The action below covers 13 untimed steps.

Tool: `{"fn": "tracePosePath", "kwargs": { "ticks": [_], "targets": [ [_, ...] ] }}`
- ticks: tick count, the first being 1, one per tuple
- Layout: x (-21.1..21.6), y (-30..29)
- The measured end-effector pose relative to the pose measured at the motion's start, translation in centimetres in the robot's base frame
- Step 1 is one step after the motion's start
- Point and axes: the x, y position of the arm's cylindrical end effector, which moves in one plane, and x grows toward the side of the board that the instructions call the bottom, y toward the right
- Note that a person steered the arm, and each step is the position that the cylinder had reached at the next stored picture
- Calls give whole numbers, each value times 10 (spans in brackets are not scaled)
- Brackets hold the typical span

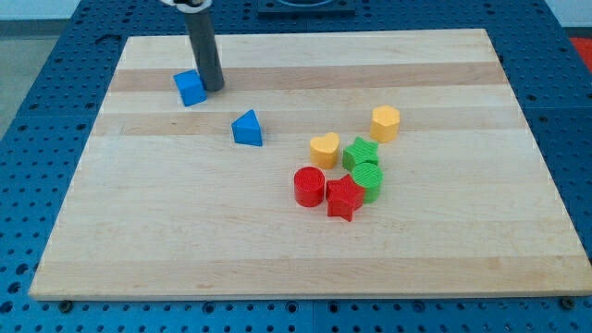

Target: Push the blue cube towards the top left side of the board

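Currently, my tip [214, 88] rests on the tabletop [277, 250] just at the right side of the blue cube [190, 88], touching it or very nearly so. The cube sits in the upper left part of the board, near the top edge but not yet in the corner. I carry no pincer: the arm ends in a plain dark rod, so nothing opens, closes or holds; the rod can only push.

Procedure for the step in hand, as I judge it:

1. The remaining travel is toward the view's top left. A push from the right side alone drives the cube leftward only. I therefore place my tip at the cube's lower right, so that the push line runs through the cube's centre toward the corner.
2. I keep the contact centred on the face. An off-centre contact is likely to rotate the cube and let it slip off the rod.
3. I advance slowly and stop short of the board edge, since the cube could slide off onto the blue perforated surface [55, 102] around the board.

The blue triangular block [247, 129] lies below and to the right of my tip, apart from it. The yellow, green and red blocks are clustered well apart at the view's centre right and need no attention.
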Motion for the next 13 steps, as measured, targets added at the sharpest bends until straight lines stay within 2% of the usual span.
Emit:
{"fn": "tracePosePath", "kwargs": {
  "ticks": [1,2,3,6,8,9,10,11,13],
  "targets": [
    [3,53],
    [33,68],
    [53,49],
    [18,-46],
    [28,-57],
    [14,-73],
    [-27,-76],
    [-44,-76],
    [-29,-28]
  ]
}}
